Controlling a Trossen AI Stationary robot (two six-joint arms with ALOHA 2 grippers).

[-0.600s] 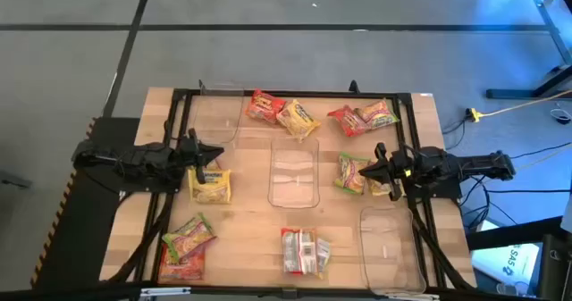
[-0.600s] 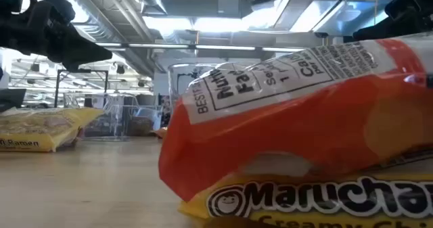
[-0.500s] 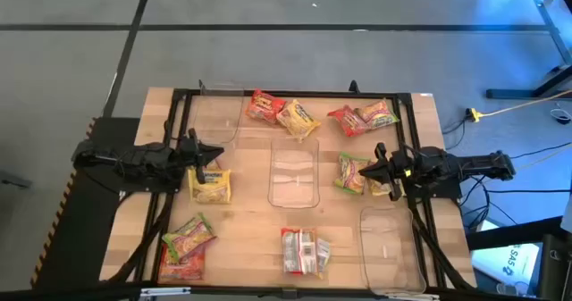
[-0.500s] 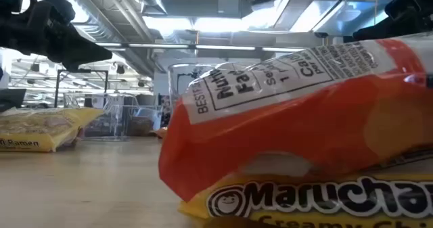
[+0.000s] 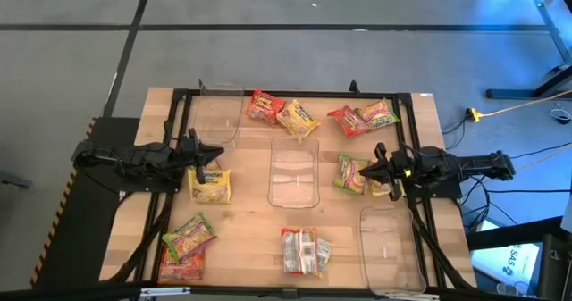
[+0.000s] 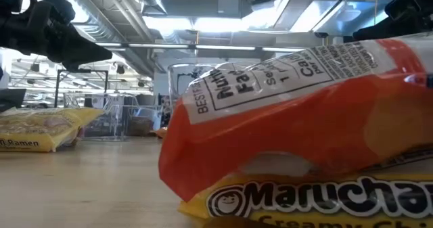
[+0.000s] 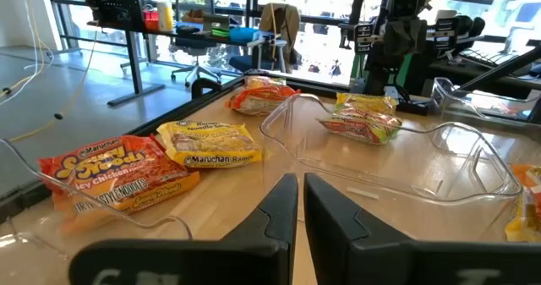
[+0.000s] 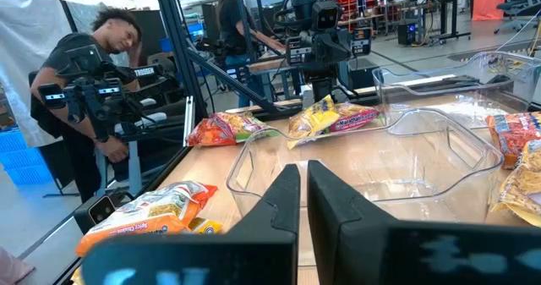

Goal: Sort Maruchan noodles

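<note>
From above, the clear middle tray (image 5: 294,175) sits at the centre of my table (image 5: 250,234), and I place everything by it. My left gripper (image 5: 217,154) hangs to its left, fingers pressed together on nothing, just over a yellow packet (image 5: 211,186). My right gripper (image 5: 376,168) hangs to the tray's right, also clenched and empty, its tip over a green packet (image 5: 352,173). Beyond the tray's far end lie a red packet (image 5: 264,106) and a yellow one (image 5: 298,118) touching each other, with a red-and-green pair (image 5: 363,117) further right. Off the tray's near end lies a red packet with its back up (image 5: 302,251); to the near left, a green one overlapping a red one (image 5: 185,242). Two more clear trays stand at the far left (image 5: 217,115) and near right (image 5: 388,247).

From table height, a red packet on a yellow Maruchan one (image 6: 298,153) fills the picture; a yellow packet (image 6: 40,129) lies to the left.

Through my left wrist, my fingers (image 7: 275,217) nearly meet. Ahead is the tray's rim (image 7: 473,162), with an orange-red packet (image 7: 114,173) and a yellow one (image 7: 210,143) beside it.

Through my right wrist, my fingers (image 8: 279,205) are closed before the tray (image 8: 456,145). A person (image 8: 80,99) leans near the table's edge.
</note>
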